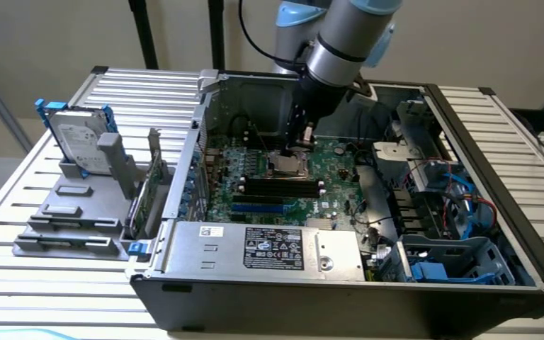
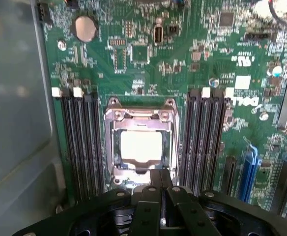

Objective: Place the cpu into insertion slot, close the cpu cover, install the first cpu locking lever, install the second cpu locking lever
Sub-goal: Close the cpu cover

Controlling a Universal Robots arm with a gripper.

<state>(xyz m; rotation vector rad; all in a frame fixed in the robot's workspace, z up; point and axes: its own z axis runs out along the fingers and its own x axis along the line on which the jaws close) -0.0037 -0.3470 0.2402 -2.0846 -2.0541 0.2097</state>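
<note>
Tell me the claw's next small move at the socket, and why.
Probably a gentle press straight down with the shut claw on the cpu cover. The cpu is already seated, the cover lies over it, and the claw's tip stands at the cover's edge. Whether the cover is locked down I cannot tell.

We see the gripper (image 2: 159, 178), its black body cut off by the picture's edge, masking one edge of the cpu cover (image 2: 141, 115) in the wrist view
</note>
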